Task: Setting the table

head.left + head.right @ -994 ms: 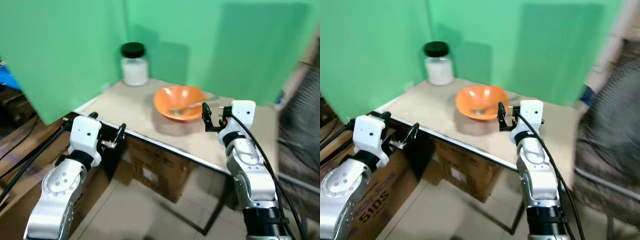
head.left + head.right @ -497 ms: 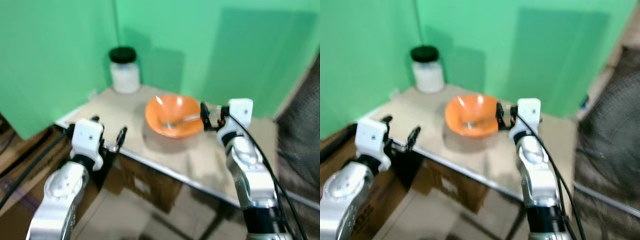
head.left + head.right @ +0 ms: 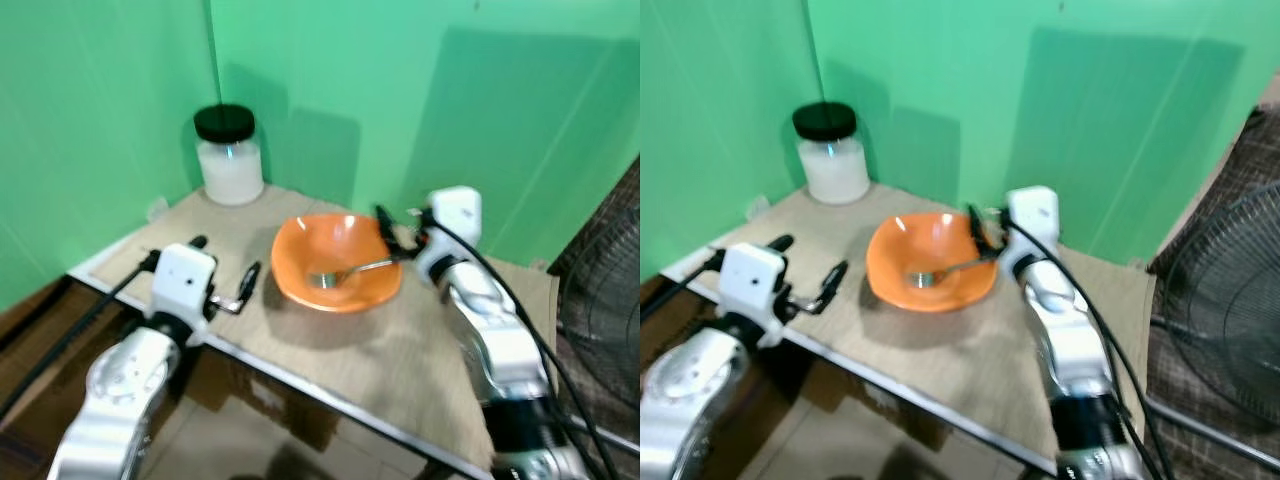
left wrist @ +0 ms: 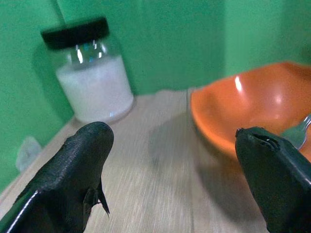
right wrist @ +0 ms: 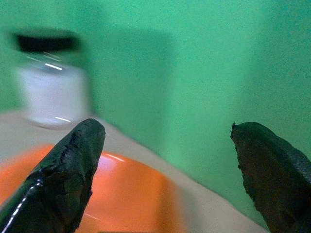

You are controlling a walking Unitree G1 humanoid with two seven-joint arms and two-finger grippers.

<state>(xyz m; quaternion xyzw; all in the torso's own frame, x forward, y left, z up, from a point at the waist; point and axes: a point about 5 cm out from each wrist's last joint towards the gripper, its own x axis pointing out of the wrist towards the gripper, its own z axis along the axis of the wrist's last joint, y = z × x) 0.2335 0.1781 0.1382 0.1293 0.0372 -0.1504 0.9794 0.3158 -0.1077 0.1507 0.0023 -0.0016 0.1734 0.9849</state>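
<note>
Centred on the light wooden bench (image 3: 400, 370) sits a glossy orange plastic bowl (image 3: 335, 262) holding a metal fork (image 3: 345, 271); light, rigid and slippery, it is judged best pinched at its rim. The right hand (image 3: 392, 228) at its far edge and the left hand (image 3: 222, 272) beside it are spread, grasping nothing.

Looking along my right gripper (image 5: 165, 170): its two long black fingers (image 5: 68, 174) stand wide apart, nothing between them. Past the fingertips lies the glossy orange bowl (image 5: 116, 199), its curved inner wall catching a streak of light, on the pale beige tabletop (image 5: 214, 208). Beyond the bowl, on the same tabletop, I see a blurred clear glass jar with a black lid (image 5: 51, 80), filled with something white. Behind jar and bowl rises the plain green backdrop (image 5: 194, 63), with a darker shadow beside the jar.
</note>
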